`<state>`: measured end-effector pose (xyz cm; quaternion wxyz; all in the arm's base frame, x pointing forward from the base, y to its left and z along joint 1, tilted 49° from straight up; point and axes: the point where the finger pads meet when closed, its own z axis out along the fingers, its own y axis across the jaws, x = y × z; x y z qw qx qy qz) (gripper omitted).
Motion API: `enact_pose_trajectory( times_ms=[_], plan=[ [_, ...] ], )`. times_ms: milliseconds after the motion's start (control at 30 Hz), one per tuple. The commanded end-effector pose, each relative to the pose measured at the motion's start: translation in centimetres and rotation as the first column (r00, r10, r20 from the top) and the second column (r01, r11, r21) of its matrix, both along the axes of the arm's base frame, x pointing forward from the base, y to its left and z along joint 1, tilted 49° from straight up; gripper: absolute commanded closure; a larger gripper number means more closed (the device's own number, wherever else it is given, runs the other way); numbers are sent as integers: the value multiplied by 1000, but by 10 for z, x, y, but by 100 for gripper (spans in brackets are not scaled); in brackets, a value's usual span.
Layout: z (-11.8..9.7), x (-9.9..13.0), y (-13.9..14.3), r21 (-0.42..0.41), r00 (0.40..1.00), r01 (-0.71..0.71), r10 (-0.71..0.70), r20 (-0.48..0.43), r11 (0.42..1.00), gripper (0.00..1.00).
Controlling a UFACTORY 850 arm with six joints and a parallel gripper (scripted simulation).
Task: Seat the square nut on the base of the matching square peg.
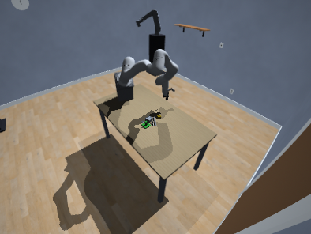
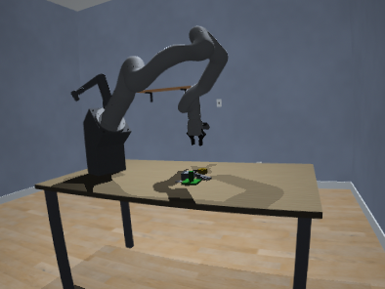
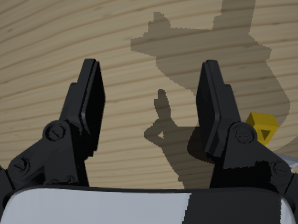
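Observation:
My gripper (image 1: 167, 96) hangs open and empty well above the table; it also shows in the exterior view (image 2: 197, 140) and in the wrist view (image 3: 152, 106). Nothing is between the fingers. A small cluster of parts lies at the table's middle: a green base (image 1: 146, 124) with a grey piece (image 1: 151, 119) on or beside it, and a small yellow piece (image 1: 159, 115) just behind. The cluster also shows in the exterior view (image 2: 192, 177). I cannot tell which piece is the square nut or the peg at this size. The yellow piece (image 3: 261, 125) peeks out at the right of the wrist view.
The arm's dark pedestal (image 2: 104, 144) stands at the table's back left corner. A second dark arm (image 1: 151, 24) and a wall shelf (image 1: 192, 28) are behind the table, off it. The arm's shadow falls across the table top.

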<state>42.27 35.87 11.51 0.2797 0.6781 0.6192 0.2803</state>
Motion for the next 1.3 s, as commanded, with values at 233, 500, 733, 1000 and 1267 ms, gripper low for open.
enact_pose_trajectory(
  times_ms=[233,500,733,1000,1267],
  plan=[
    [26,41,-45,-328,965,-260,250,-72,908,40],
    [44,65,-81,-512,903,-422,399,-161,748,40],
    [54,77,-102,-596,856,-499,465,-227,629,40],
    [68,92,-132,-681,782,-585,528,-330,441,40],
    [77,101,-152,-717,728,-628,553,-405,302,40]
  ],
)
